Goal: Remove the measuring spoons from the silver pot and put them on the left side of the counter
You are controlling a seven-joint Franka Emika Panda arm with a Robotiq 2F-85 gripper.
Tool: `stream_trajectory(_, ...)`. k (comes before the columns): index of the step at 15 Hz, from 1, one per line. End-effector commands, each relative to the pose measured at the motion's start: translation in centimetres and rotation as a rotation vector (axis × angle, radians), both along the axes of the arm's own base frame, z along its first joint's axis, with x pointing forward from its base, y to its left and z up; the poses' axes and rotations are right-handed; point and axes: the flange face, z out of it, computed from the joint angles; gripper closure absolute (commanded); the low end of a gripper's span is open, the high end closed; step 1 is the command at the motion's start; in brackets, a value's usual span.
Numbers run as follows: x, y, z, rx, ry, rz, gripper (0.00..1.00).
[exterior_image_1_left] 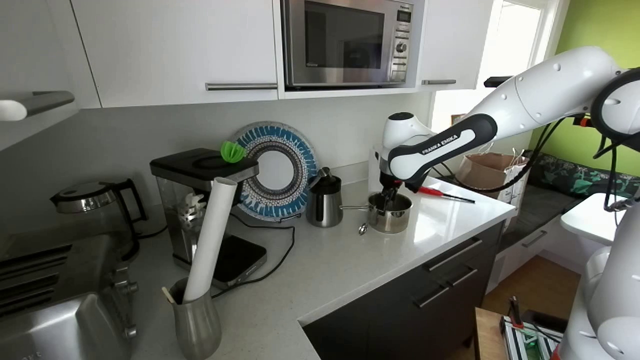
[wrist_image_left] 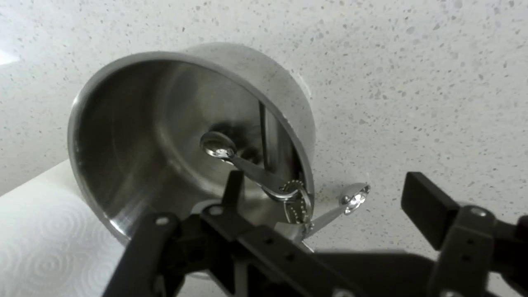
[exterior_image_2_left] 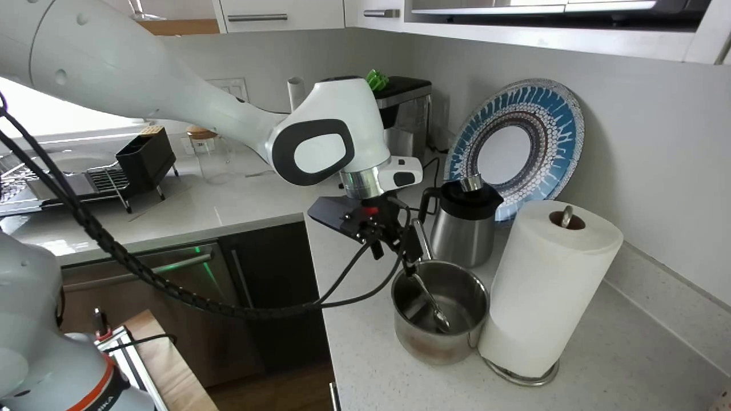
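The measuring spoons (wrist_image_left: pixel 260 175) are draped across the edge of the silver pot (wrist_image_left: pixel 264 70): one bowl can be seen down inside, the joined end with its bead chain (wrist_image_left: pixel 304 206) is seen at the rim, and the outer spoon (wrist_image_left: pixel 355 199) is splayed outside over the counter (wrist_image_left: pixel 412 82). The gripper (wrist_image_left: pixel 328 196) is spread wide and nothing is held; one finger (wrist_image_left: pixel 235 187) is placed over the pot's mouth and the other beyond the rim, so spoons and metal edge are both framed between them. The fingertips are held well above the counter. The likeliest mishap is judged to be a pinch on the pot itself: if the jaws are brought together across the rim, the wall could be clamped along with the spoons, and the pot would be lifted or tipped. Were that to happen, the paper towel roll (exterior_image_2_left: pixel 548 291), set just beside it, and the steel jug (exterior_image_2_left: pixel 465 228), near the pot's handle (exterior_image_2_left: pixel 422 240), might be knocked. If only the chain is caught, a loose, slippery hold would be expected, and the bunch could swing or be dropped on the way. The outer spoon might also be missed and snagged on the pot during the lift, so a grip above the edge, taken on the joined end, is called for.
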Motion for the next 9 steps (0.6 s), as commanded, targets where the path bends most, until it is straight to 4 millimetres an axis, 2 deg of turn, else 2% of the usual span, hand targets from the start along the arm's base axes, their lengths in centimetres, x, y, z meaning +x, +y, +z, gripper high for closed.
stream_trajectory(1, -0.2, -0.5, -1.5, 0.011, -0.004, -0.030, 0.28)
stream_trajectory(2, -0.2, -0.8, -1.6, 0.002, -0.005, -0.038, 0.35)
stream_trajectory(5, 0.0, -1.3, -1.6, -0.008, -0.016, -0.046, 0.46)
stream_trajectory(9, 0.4, -1.6, -1.2, -0.024, -0.030, -0.034, 0.38)
